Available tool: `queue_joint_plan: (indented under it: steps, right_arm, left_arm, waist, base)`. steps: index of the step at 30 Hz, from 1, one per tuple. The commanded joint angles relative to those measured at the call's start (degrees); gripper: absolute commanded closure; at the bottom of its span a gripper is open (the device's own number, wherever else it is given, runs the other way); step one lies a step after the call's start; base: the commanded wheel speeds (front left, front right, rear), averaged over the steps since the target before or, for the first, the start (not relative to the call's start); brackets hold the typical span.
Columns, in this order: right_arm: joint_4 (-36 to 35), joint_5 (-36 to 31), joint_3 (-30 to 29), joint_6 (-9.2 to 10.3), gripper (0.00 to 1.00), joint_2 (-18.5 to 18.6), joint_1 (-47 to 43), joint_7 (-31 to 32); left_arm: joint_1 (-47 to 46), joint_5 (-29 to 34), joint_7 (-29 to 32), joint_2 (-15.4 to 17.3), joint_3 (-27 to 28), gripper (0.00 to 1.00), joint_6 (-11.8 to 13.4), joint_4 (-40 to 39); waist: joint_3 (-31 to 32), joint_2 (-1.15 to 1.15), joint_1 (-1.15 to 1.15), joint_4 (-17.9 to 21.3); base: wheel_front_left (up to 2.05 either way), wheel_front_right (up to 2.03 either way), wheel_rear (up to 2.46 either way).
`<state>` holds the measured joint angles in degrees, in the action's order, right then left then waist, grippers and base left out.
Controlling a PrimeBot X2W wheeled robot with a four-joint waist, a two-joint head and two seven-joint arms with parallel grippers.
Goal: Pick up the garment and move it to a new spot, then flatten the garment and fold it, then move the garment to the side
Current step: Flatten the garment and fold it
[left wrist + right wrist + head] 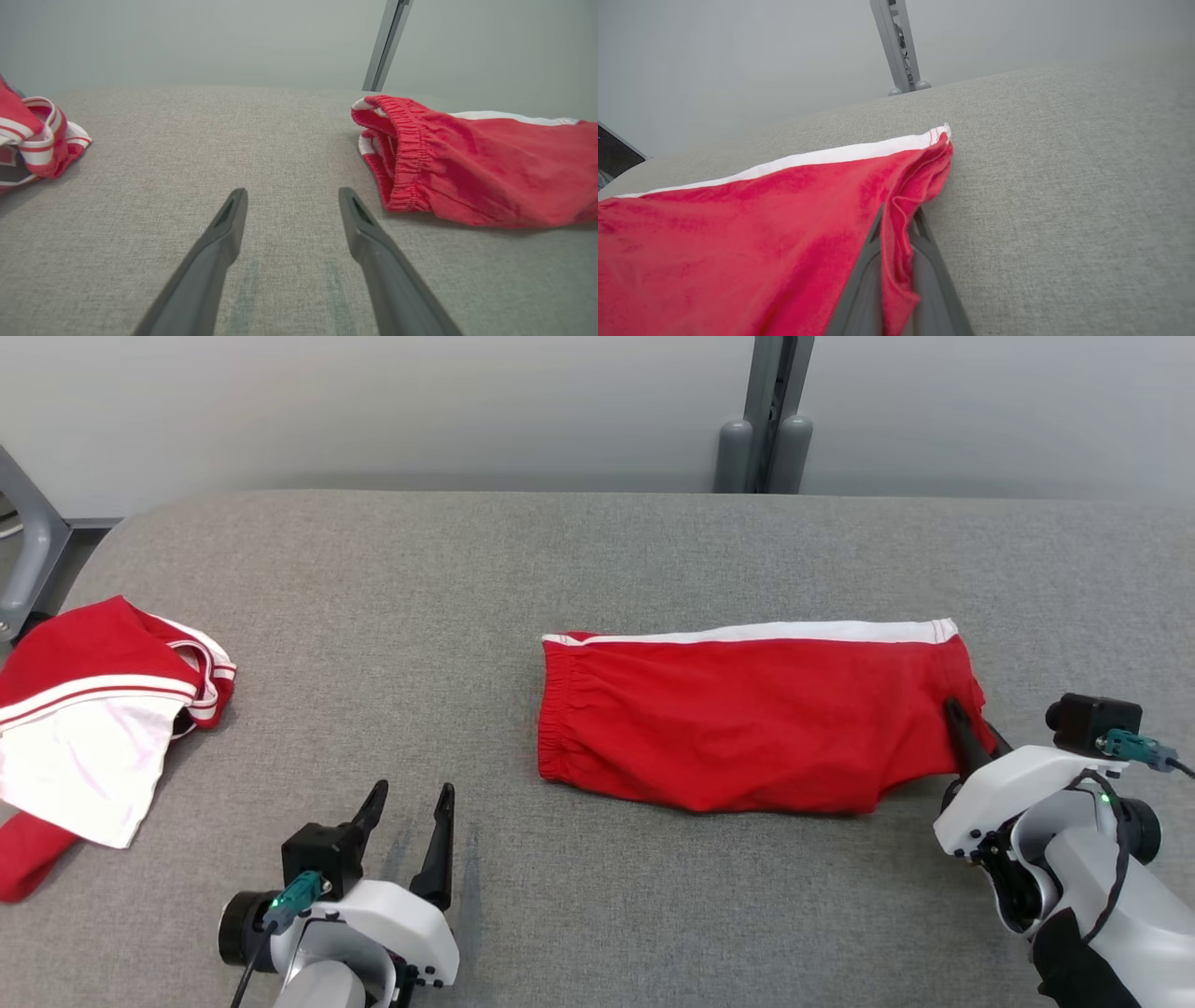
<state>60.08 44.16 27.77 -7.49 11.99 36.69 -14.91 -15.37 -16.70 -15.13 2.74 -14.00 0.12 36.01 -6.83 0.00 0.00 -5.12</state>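
As garment point(756, 719) lies crosswise, waistband point(560, 709) points left

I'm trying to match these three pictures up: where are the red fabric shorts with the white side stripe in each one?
Head view: the red fabric shorts with a white side stripe lie right of centre.
Left wrist view: at the right, elastic waistband facing the camera.
Right wrist view: lower left, hem pinched by the right gripper.
Shared landmark: the grey upright post behind.
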Motion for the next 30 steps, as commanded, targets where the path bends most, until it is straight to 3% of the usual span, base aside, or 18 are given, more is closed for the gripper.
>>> queue_joint_plan:
  steps: [1, 9, 15, 22, 29, 30]
  right_arm:
    - [-1.2, -1.4, -1.1, 0.00, 1.00, 0.5, -1.2, -0.4]
    - [-8.4, -10.1, -5.2, 0.00, 1.00, -0.7, -0.9, -0.3]
    - [-12.0, -14.7, -3.3, 0.00, 1.00, -3.5, 0.0, -0.3]
    - [-12.7, -17.2, 3.7, 0.00, 1.00, -6.9, 1.9, -0.3]
    - [-8.2, -15.6, 12.5, 0.00, 1.00, -8.7, 3.9, -0.3]
    - [-7.4, -15.1, 13.6, 0.00, 0.96, -8.8, 4.0, -0.3]
  left_arm:
    - [1.0, 0.1, 0.0, 0.3, 0.1, 0.00, -0.1, -0.3]
    - [2.0, -0.3, 0.0, 0.3, -0.8, 0.00, -0.5, -0.6]
    - [2.1, -1.1, 0.0, 0.3, -1.4, 0.00, -0.2, -0.8]
    - [2.6, -2.5, 0.0, 0.3, -2.4, 0.00, 0.1, -0.9]
    - [2.6, -3.5, 0.0, 0.2, -3.5, 0.00, 0.5, -1.1]
    - [2.5, -3.5, 0.0, 0.2, -3.6, 0.00, 0.6, -1.2]
  waist:
    - [0.3, 0.00, 0.00, 0.1]
    - [0.5, 0.00, 0.00, -1.1]
    - [0.7, 0.00, 0.00, -3.0]
    - [0.3, 0.00, 0.00, -6.9]
    - [-0.6, 0.00, 0.00, -10.6]
    - [-0.7, 0.00, 0.00, -11.0]
  base:
    - [0.00, 0.00, 0.00]
    - [0.00, 0.00, 0.00]
    - [0.00, 0.00, 0.00]
    - [0.00, 0.00, 0.00]
    - [0.00, 0.00, 0.00]
    - [0.00, 0.00, 0.00]
